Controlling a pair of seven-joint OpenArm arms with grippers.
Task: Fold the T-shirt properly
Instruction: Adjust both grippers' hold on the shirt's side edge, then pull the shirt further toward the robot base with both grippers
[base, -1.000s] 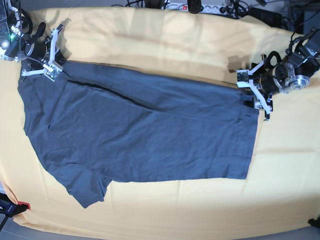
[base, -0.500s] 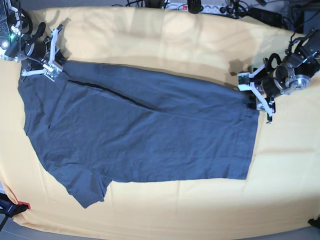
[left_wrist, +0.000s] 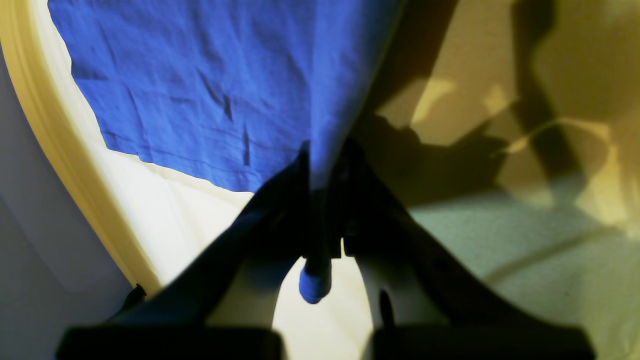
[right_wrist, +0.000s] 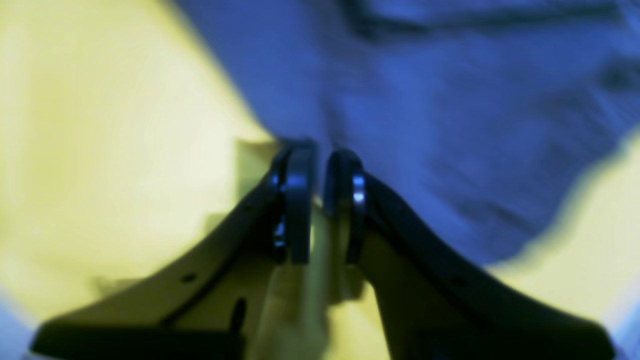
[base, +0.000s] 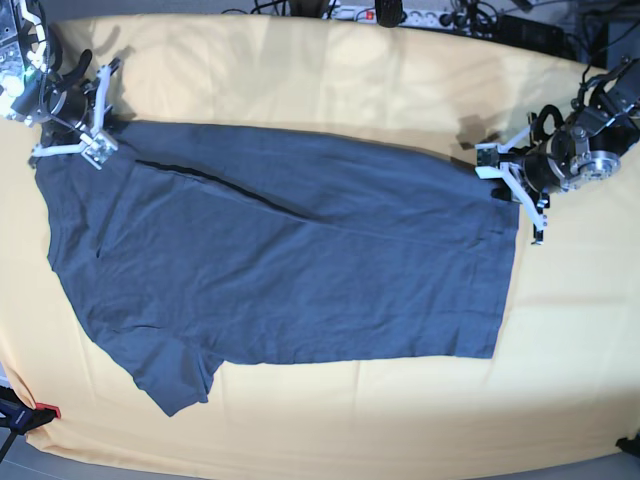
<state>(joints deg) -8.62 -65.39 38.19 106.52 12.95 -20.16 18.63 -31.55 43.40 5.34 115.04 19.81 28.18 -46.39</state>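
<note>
Now my left hand is clamped on a corner of the T-shirt at the hem end, a nub of cloth poking out behind the fingers. My right hand sits at the opposite far corner, fingers slightly apart; whether cloth lies between them I cannot tell. I judge this the grasping step; next calls for a secure right pinch. On the yellow-covered counter the shirt lies flat, long axis along the counter's length.
</note>
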